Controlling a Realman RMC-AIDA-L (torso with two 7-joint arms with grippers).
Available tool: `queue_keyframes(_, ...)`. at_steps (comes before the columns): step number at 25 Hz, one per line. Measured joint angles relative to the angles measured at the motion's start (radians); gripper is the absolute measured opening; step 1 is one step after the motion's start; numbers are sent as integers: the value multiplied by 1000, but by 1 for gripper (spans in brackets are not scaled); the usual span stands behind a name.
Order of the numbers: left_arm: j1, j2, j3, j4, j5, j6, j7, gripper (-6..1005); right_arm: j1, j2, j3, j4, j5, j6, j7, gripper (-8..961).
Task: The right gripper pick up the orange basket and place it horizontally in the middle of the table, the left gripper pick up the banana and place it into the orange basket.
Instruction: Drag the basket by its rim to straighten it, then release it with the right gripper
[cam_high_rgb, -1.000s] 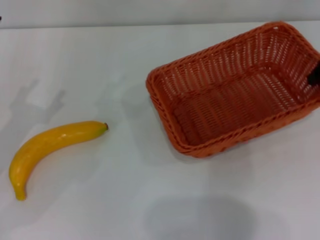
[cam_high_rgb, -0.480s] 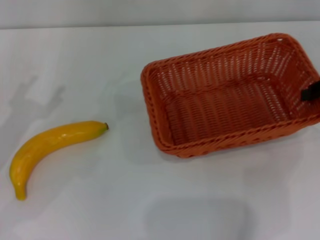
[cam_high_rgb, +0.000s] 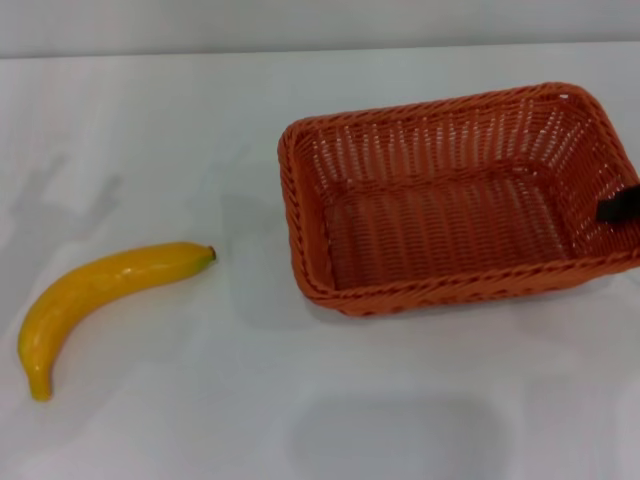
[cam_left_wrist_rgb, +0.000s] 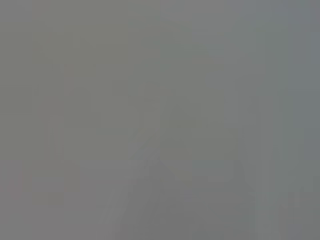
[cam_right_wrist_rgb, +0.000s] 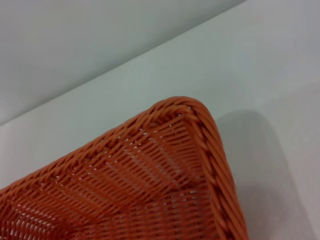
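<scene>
The orange basket (cam_high_rgb: 300, 200) lies on the right half of the white table (cam_high_rgb: 200, 120), long side across the view, open side up and empty. A black finger of my right gripper (cam_high_rgb: 620, 205) shows at the right edge of the head view, clamped on the basket's right wall. The right wrist view shows one corner of the basket (cam_right_wrist_rgb: 150, 185) close up, without my fingers. I cannot tell whether the basket rests on the table or hangs just above it. The yellow banana (cam_high_rgb: 100, 285) lies at the left front, dark tip toward the basket. My left gripper is out of view, and its wrist view shows only flat grey.
The table's far edge meets a grey wall (cam_high_rgb: 300, 20) at the back. Bare white tabletop (cam_high_rgb: 250, 400) lies between the banana and the basket and along the front. A faint shadow falls on the front middle.
The basket has turned from a slanted lie to nearly level across the view and has shifted a little left and forward, with the right gripper's finger staying on its right wall. The banana has not moved.
</scene>
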Motion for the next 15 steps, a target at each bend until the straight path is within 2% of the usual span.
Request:
queue_keyframes(7,8,1,3,-1,-9,-3,0,891,-24,-5,-62,-67,9,16,25,199)
queue_keyframes(15,9,2,4,-3,-9,-5,0,891,-47,-6,-95,-56,16,41,28,214)
